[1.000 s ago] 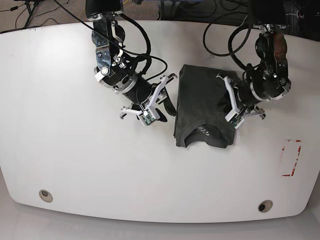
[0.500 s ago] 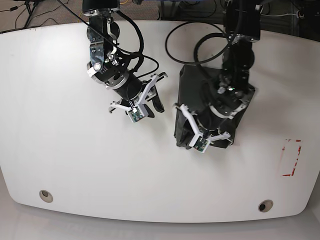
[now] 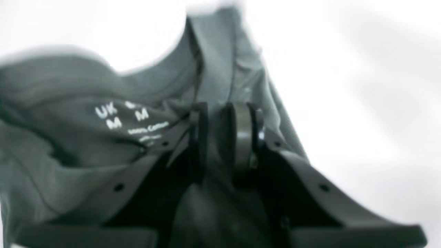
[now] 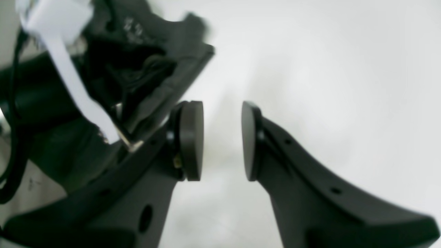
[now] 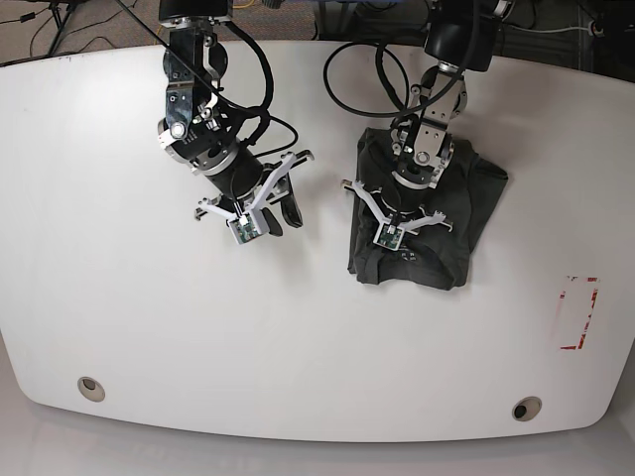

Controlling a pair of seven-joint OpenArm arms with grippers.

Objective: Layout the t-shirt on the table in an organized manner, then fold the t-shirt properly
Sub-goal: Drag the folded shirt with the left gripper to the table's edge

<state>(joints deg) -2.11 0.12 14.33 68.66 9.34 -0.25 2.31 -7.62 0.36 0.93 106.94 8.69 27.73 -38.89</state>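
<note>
Left pincer [image 3: 224,137] is at the soft, limp shirt [image 5: 427,213] beside its collar on the table [image 5: 129,327]; right pincer [image 4: 222,141] hangs empty, jaws parted.

my arms: black and silver jointed links, looped black cables | my claws: left claw [image 5: 397,230], right claw [image 5: 256,211]; white brackets, black fingers [image 4: 193,139], long narrow pads, small screw holes

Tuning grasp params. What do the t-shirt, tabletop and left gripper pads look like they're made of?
t-shirt: soft dark grey knit, matte and wrinkled; the printed neck label seems to read cotton, though blurred.
table: smooth white hard top with a faint sheen, probably laminate.
left gripper pads: dark matte long strips, rubber or plastic; can't tell which.
</note>
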